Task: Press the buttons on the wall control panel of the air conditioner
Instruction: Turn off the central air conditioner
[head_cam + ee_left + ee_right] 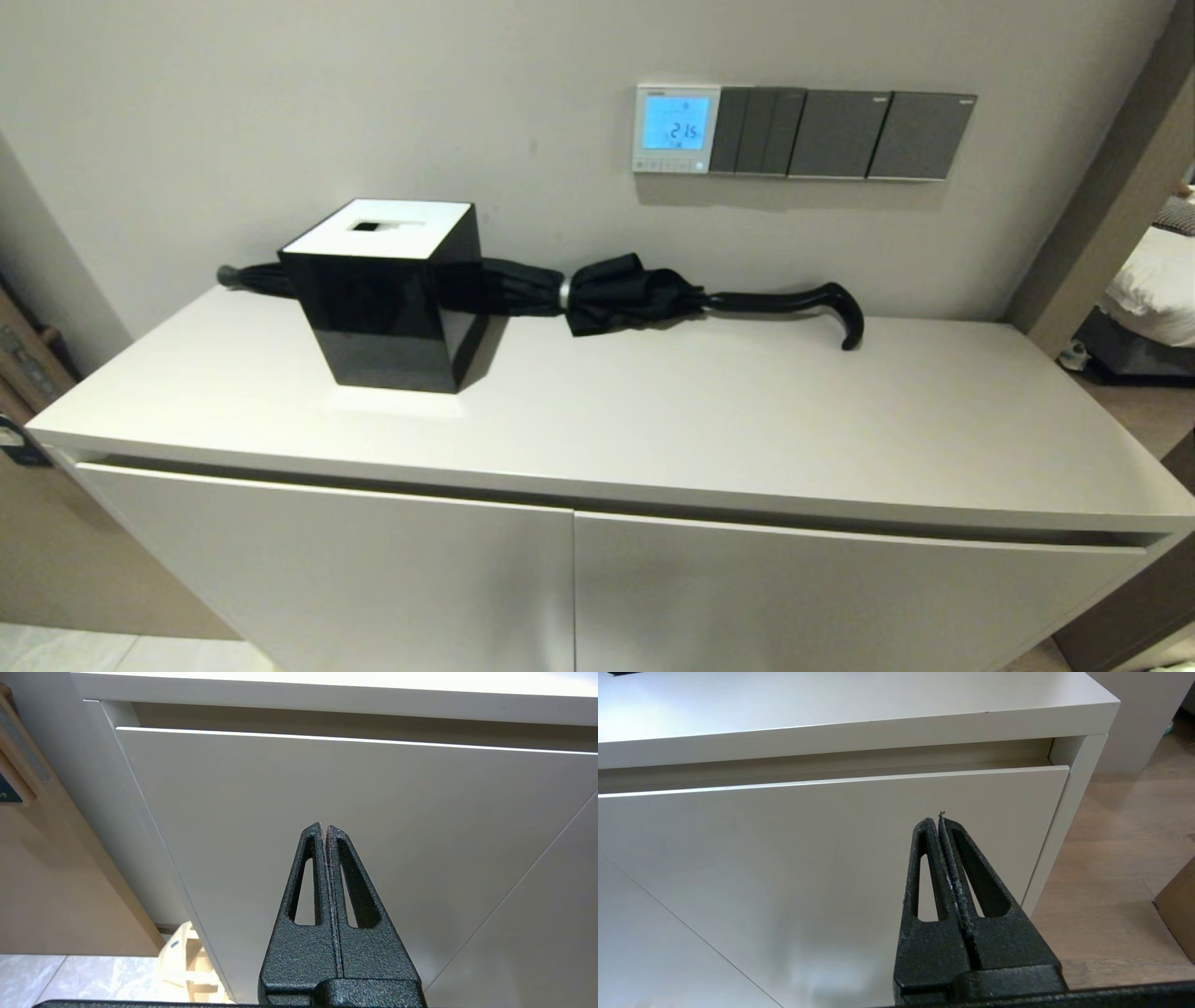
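Five or so tiny buttons [668, 165] line the bottom edge of the lit control panel [677, 129] on the far wall, left of the dark switches [840, 133]. Both pincers, left pincer [324, 826] and right pincer [940, 820], pressed together, low by the cabinet doors [327, 802]. Raise one over the tabletop [709, 411], clear the umbrella [616, 291], poke one key squarely with the tip.
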